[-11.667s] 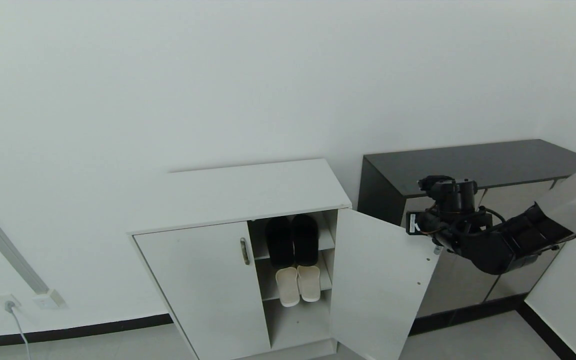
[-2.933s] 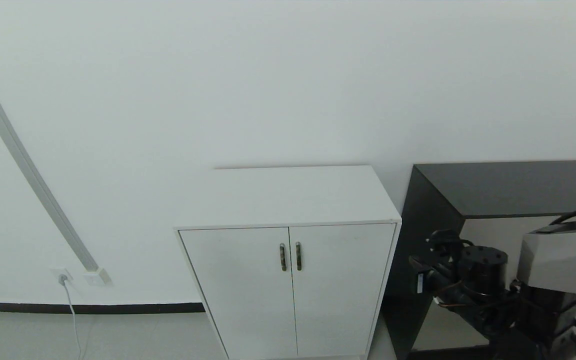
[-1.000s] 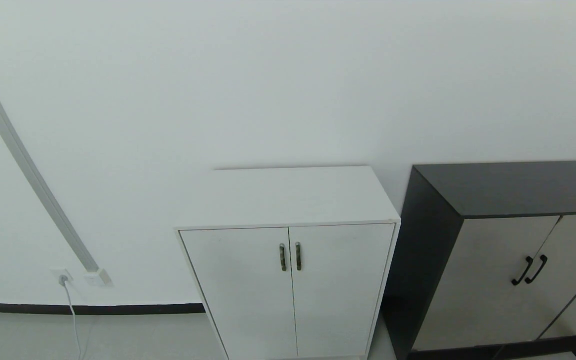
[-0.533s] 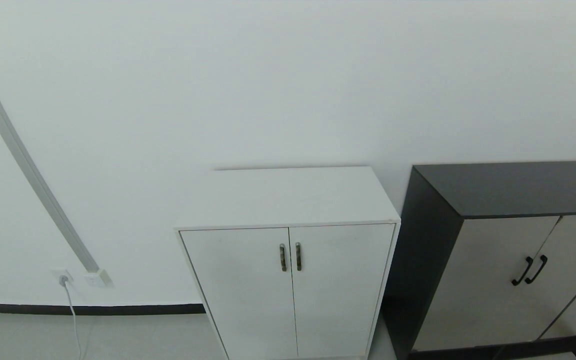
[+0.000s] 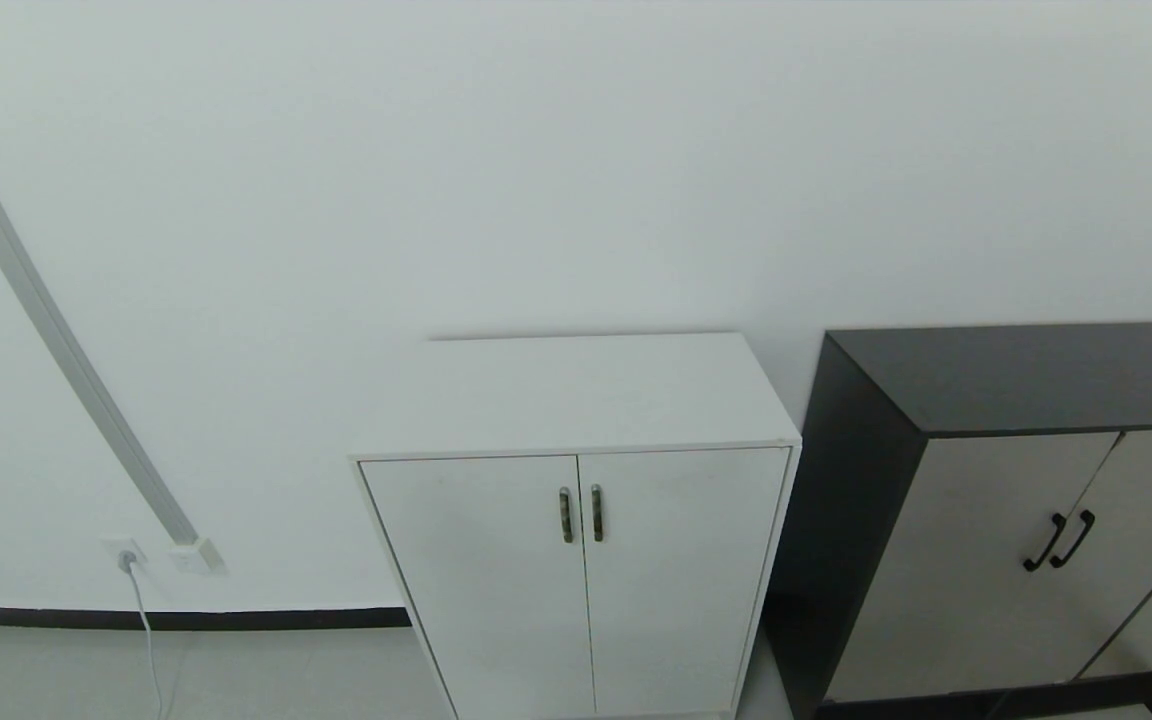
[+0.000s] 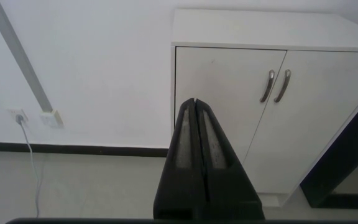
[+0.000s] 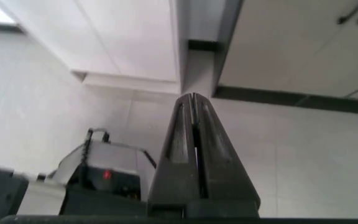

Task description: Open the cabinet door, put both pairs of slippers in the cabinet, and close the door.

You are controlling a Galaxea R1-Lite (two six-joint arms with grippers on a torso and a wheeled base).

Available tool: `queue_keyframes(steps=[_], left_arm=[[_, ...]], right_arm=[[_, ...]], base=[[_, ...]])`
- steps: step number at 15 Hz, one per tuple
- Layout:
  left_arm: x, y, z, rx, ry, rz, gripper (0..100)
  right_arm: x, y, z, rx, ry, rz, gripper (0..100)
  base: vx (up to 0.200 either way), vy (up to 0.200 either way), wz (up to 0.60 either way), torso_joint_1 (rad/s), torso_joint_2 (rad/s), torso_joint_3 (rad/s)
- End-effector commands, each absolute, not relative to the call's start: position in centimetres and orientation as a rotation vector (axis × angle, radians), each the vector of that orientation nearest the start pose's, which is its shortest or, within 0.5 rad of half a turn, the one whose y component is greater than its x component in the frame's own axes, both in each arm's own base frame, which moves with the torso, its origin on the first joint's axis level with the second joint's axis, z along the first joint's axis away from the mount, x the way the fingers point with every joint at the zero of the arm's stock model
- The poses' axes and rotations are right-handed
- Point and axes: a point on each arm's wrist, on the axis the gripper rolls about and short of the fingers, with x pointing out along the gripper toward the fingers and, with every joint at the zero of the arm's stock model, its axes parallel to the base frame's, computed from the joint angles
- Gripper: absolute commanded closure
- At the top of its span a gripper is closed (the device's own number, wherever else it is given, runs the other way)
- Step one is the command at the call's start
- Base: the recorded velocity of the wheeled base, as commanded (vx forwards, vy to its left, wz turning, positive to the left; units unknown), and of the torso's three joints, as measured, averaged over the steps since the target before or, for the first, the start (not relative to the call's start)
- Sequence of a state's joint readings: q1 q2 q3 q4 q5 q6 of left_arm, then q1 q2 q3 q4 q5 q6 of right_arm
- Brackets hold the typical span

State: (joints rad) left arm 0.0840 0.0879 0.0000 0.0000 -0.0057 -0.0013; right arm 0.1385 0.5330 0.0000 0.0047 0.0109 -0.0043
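Far left: a grey conduit (image 5: 56,330) runs diagonally down the wall, ending by a wall socket (image 5: 124,555) with a cable (image 5: 146,630) hanging from it.

My left gripper (image 6: 195,102) is empty, its fingers pressed flat together. It is held well short of the white cabinet (image 5: 576,400) and points at the left door (image 6: 229,99).

The white cabinet stands against the wall, centre. Both doors are flush shut, with the two metal handles (image 5: 565,514) side by side at the seam. The interior is hidden behind them.

My right gripper (image 7: 193,98) is also empty, its fingers closed with no gap. It is aimed low over the floor (image 7: 303,155) where the white cabinet's base meets the next unit.

Right: the dark cabinet (image 5: 1016,370) stands just beside the white one, with grey doors and black handles (image 5: 1061,540).
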Motion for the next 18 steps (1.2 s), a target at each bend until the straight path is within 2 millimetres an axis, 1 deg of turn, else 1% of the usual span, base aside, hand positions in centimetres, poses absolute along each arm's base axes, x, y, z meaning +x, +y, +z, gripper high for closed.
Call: queue_keyframes(steps=[1,10,13,16,18], left_arm=[[-1.6,-0.1,7.7,-0.005,0.087,0.078,100],[-1.6,-0.1,7.7,-0.005,0.087,0.078,100],[-1.6,-0.1,7.7,-0.005,0.087,0.078,100],[-1.6,-0.2,7.7,-0.006,0.087,0.077,100],[-1.6,-0.2,7.7,-0.006,0.087,0.077,100]], right_arm=[[1.3,0.2,7.7,-0.024,0.472,0.105,100],[-1.5,-0.1,7.7,-0.009,0.104,0.098,100],[-1.5,-0.2,7.8,0.050,0.099,0.071,100],[-1.5,-0.2,7.8,0.051,0.098,0.048,100],[-1.5,-0.1,7.8,0.020,0.109,-0.003,100]], base=[[0.000,0.000,0.00,0.000,0.00,0.000],[0.000,0.000,0.00,0.000,0.00,0.000],[0.000,0.000,0.00,0.000,0.00,0.000],[0.000,0.000,0.00,0.000,0.00,0.000],[0.000,0.000,0.00,0.000,0.00,0.000]])
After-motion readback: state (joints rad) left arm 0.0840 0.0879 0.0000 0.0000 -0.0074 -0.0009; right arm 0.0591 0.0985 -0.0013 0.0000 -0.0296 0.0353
